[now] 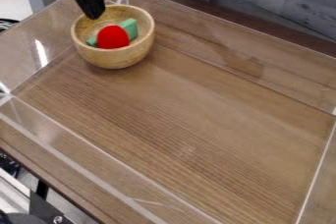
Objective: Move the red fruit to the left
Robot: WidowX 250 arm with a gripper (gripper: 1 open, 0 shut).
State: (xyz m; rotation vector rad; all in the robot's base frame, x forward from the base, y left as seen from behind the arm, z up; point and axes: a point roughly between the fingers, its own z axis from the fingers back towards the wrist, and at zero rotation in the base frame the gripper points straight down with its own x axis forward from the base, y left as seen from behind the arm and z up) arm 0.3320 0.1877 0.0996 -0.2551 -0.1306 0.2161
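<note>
On the table (pixel 197 120), the closed, empty tool (pixel 92 10) is hanging above the bowl (pixel 116 53) holding the fruit (pixel 113 36).

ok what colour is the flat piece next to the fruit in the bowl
Light green; the flat piece lies beside the red fruit in the wooden bowl, seen in the camera view.

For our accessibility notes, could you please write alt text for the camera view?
A black gripper, shut and empty, hangs above a tan wooden bowl holding a red fruit and a light-green piece. The bowl stands at the far left of a wooden table with clear walls.
</note>
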